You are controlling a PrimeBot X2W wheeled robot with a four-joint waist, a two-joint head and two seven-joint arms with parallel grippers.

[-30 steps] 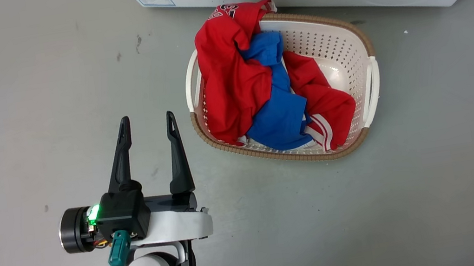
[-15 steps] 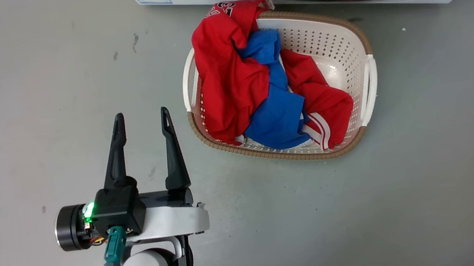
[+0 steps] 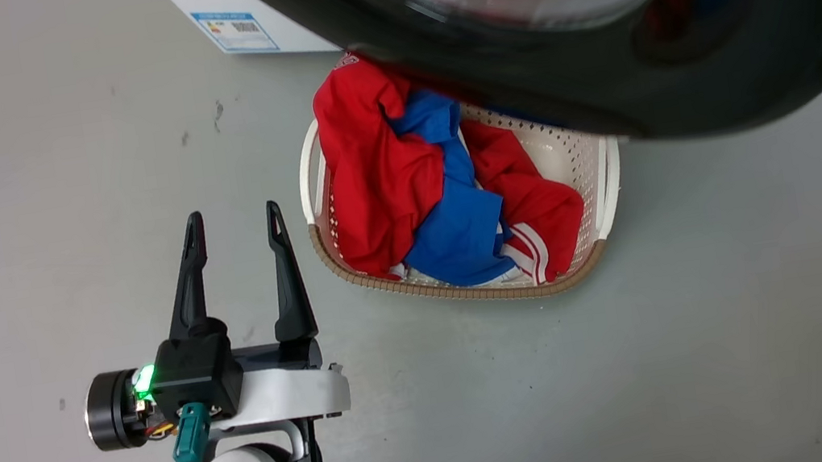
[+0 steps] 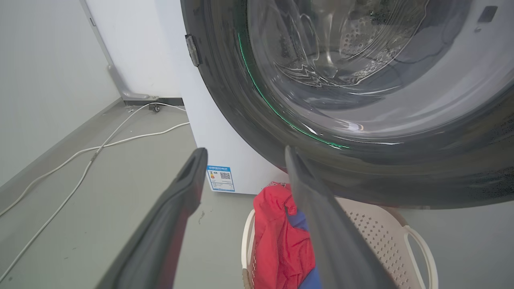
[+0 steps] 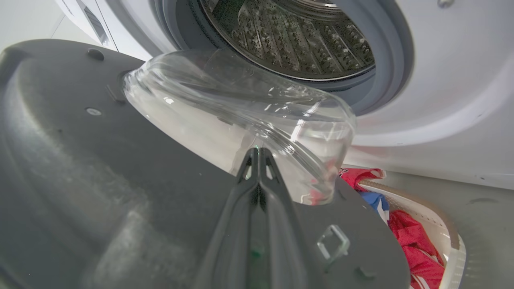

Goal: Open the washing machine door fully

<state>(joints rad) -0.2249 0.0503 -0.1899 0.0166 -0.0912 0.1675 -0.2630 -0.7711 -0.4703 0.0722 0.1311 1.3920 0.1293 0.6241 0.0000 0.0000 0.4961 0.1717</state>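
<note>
Since the head view carries the left gripper (image 3: 231, 213), I log it first: jaws parted, nothing between them, fingers pointing up that view over bare floor (image 3: 757, 310), just beside the near-left corner of the laundry basket (image 3: 605, 169) and not touching it. The left wrist view agrees, with a wide gap between the two fingers.

Right gripper (image 5: 257, 150): in its own wrist view the two fingers are pressed together to a single tip and hold nothing. The tip lies close against the base of the glass bowl (image 5: 241, 112) on the door's inner side; I cannot tell whether it touches.

The washing machine door (image 3: 682, 84) stands away from the machine front, its glossy black ring overhanging the far end of the basket. The right wrist view shows its dark inner face, with the steel drum (image 5: 289, 36) uncovered behind it. Its hinge (image 4: 192, 50) sits on the door's left edge in the left wrist view.

The basket holds red clothes (image 3: 370, 172) and a blue garment (image 3: 458, 216). White cables (image 4: 100, 144) trail along the floor by the wall.
</note>
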